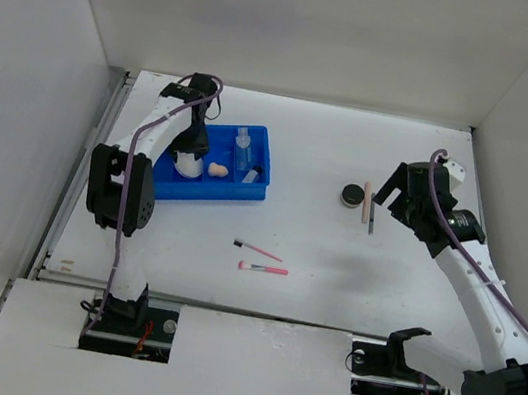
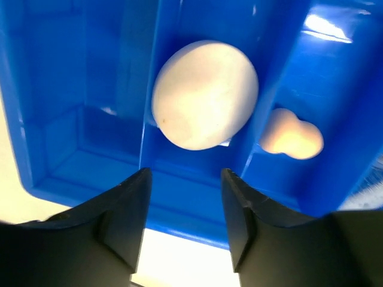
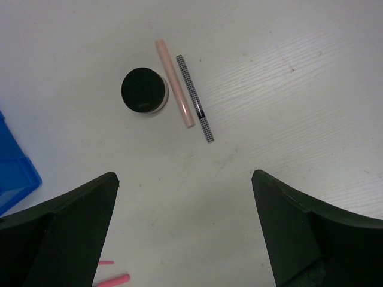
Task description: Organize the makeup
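left gripper (image 2: 185, 178) partly spread, empty, white puff (image 2: 203, 95) in blue tray (image 2: 66, 143) at frame centre | right gripper (image 3: 184, 175) wide, empty, black jar (image 3: 143, 89), beige stick (image 3: 175, 84), dark pencil (image 3: 194, 98) upper centre

Left arm (image 1: 154, 126), right arm (image 1: 481, 295): white links, black joints, purple cables; black bases; matte black jaws.
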